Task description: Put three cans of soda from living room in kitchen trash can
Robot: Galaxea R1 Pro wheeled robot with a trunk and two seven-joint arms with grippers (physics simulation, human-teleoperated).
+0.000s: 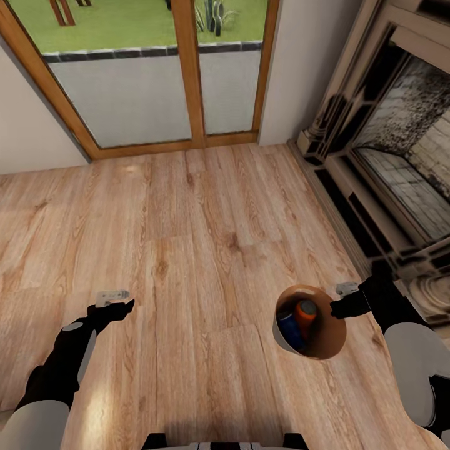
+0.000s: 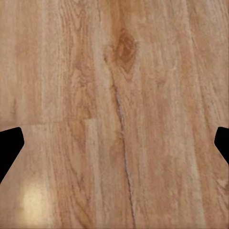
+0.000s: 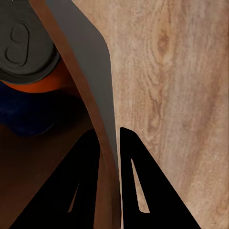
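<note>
Small round tapered bin (image 1: 284, 337), pale grey outside, orange-brown inside: held upright over the wood-plank floor (image 1: 187, 237), in front of the robot on its right side, tipped slightly. Two drink cans lie inside it, an orange-bodied can with a dark grey top (image 1: 306, 310) and a blue-bodied can (image 1: 289, 330) pressed against it; whether a third sits beneath them cannot be told.

Right gripper (image 1: 340, 307), black: at the bin's rim on the fireplace side. In the right wrist view the two black fingers (image 3: 81, 191) stand one either side of the thin bin wall (image 3: 93, 90), one inside and one outside, clamped onto it, with the orange can's top (image 3: 24, 43) and the blue can (image 3: 24, 114) beyond.

Left gripper (image 1: 119, 306), black: hanging over bare floor, well apart from the bin. In the left wrist view its finger tips (image 2: 9, 148) sit at the far edges of the frame with only planks (image 2: 119, 95) between them, so the jaws are spread wide and hold nothing.

Stone-and-brick fireplace surround (image 1: 381, 187): along the robot's right, its stepped base close to the right arm and the bin.

Glazed door in an orange-brown wooden frame (image 1: 187, 75): straight ahead, grass beyond, pale wall (image 1: 25, 131) either side.

Open floor: broad between the arms and ahead to the door; tight only along the fireplace edge
</note>
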